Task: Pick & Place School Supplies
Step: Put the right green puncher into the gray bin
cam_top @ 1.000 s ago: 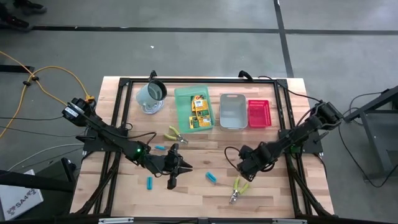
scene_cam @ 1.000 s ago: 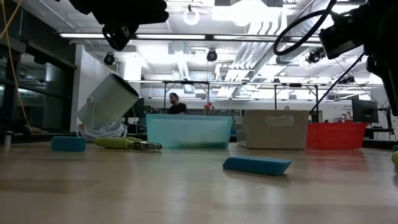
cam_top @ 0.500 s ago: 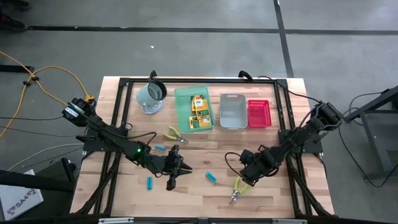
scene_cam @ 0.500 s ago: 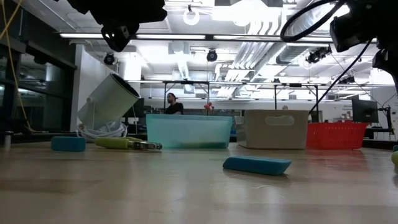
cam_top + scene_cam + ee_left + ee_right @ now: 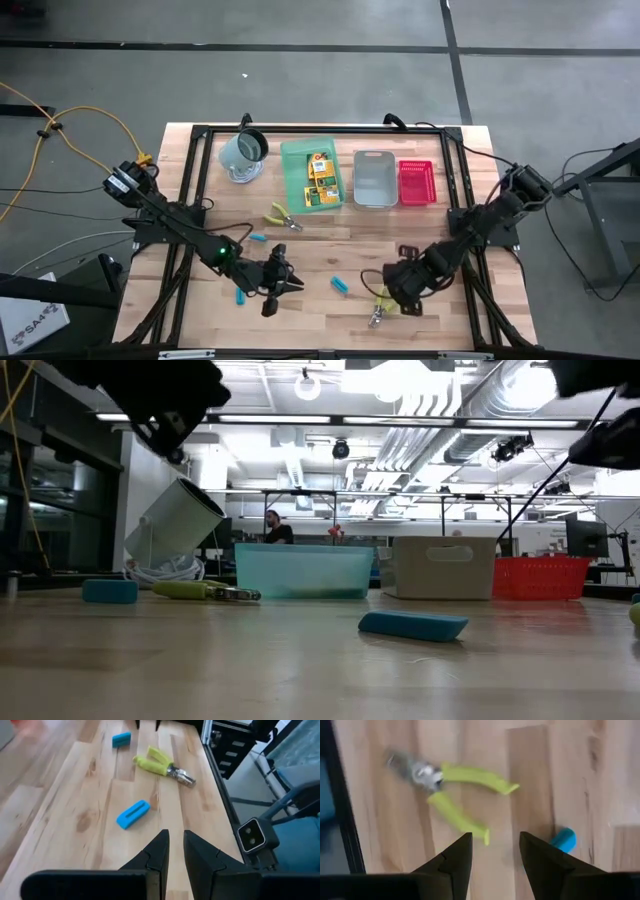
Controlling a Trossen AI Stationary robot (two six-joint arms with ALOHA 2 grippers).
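Note:
My right gripper (image 5: 392, 297) is open and hovers over a yellow-green-handled plier tool (image 5: 451, 791) that lies flat near the table's near edge; a cyan piece (image 5: 563, 840) lies beside it. My left gripper (image 5: 283, 281) hangs shut over bare wood left of centre, holding nothing. Its wrist view shows a cyan piece (image 5: 133, 813) ahead, then the same tool (image 5: 162, 764). Two more cyan pieces (image 5: 257, 237) (image 5: 240, 295) lie near the left arm. A second plier tool (image 5: 280, 215) lies in front of the green tray. The yellow-orange boxes (image 5: 320, 176) lie in that tray.
Along the far edge stand a tilted grey-green mug (image 5: 243, 150), the green tray (image 5: 296, 150), a grey tray (image 5: 375, 178) and a red tray (image 5: 416, 183). Black frame rails border the table. Bare wood lies between the two arms. A person stands far off in the room (image 5: 274, 525).
My right gripper has moved toward the table's near edge, coming over the plier tool. My left gripper has shifted slightly toward the near edge. No object has moved.

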